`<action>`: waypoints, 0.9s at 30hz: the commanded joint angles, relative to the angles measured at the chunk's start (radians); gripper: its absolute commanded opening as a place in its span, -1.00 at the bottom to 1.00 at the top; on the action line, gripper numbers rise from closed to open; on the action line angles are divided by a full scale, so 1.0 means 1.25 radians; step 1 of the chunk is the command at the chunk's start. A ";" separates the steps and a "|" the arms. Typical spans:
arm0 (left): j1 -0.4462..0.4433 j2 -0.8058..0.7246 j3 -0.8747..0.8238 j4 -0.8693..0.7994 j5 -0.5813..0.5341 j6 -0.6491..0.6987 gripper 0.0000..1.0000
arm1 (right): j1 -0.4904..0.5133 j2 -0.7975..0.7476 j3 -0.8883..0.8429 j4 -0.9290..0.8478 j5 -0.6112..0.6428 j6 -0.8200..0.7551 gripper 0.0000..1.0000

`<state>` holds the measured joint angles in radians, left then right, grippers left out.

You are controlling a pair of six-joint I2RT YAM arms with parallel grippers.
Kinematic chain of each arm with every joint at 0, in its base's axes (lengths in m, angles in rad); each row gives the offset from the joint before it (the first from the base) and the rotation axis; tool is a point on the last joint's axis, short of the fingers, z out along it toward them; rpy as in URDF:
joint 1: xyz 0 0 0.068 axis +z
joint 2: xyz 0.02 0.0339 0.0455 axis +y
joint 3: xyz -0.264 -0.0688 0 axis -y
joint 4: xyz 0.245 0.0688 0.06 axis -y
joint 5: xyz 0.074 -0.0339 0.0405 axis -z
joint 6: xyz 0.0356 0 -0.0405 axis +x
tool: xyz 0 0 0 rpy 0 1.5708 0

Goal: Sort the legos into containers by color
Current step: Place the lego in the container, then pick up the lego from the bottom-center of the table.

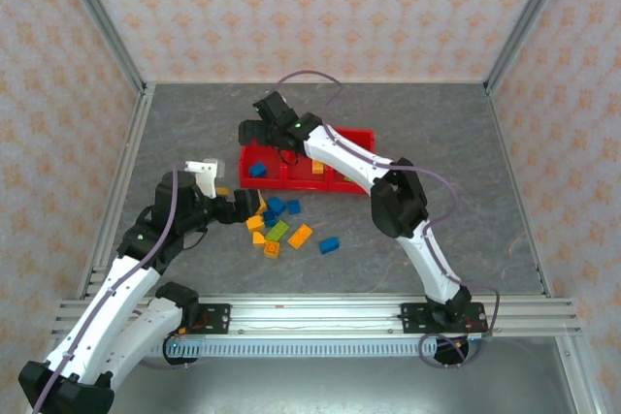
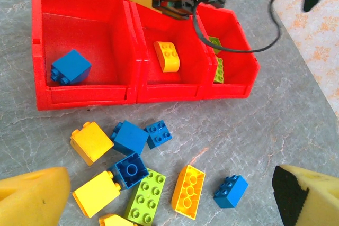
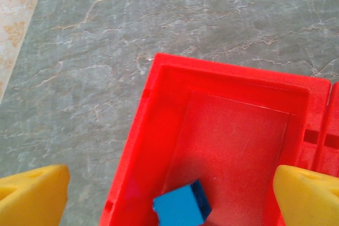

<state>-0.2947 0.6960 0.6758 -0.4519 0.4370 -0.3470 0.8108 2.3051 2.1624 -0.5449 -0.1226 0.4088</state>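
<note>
Three joined red containers (image 1: 361, 135) stand mid-table. My right gripper (image 1: 260, 128) hangs open over the leftmost container (image 3: 153, 93). A blue lego (image 3: 183, 205) is below the jaws inside it, apart from both yellow pads (image 3: 32, 194). In the left wrist view the left container holds that blue lego (image 2: 70, 67), the middle one a yellow lego (image 2: 167, 56), the right one green legos (image 2: 216, 56). Several loose blue, yellow and green legos (image 2: 145, 196) lie in front of the containers. My left gripper (image 2: 172, 197) is open high above the table, at the left of them, holding nothing.
One blue lego (image 1: 330, 245) lies a little right of the loose pile (image 1: 277, 225). The right arm and its cable (image 2: 254, 41) cross above the containers. Metal frame posts and patterned walls close in the grey table (image 1: 456, 191). A rail (image 1: 320, 312) runs along the near edge.
</note>
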 commanded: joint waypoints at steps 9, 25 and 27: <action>-0.006 -0.016 -0.008 0.014 0.002 -0.006 0.98 | 0.062 -0.410 -0.322 -0.137 0.133 0.044 1.00; -0.005 -0.014 -0.009 0.020 0.019 -0.001 0.98 | 0.130 -0.731 -0.914 -0.105 -0.027 0.039 1.00; -0.005 -0.017 -0.009 0.019 0.016 -0.002 0.98 | 0.140 -0.713 -0.929 -0.102 -0.026 0.032 1.00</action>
<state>-0.2947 0.6811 0.6720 -0.4519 0.4446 -0.3466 0.9710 1.4006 1.0183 -0.6746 -0.1417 0.4618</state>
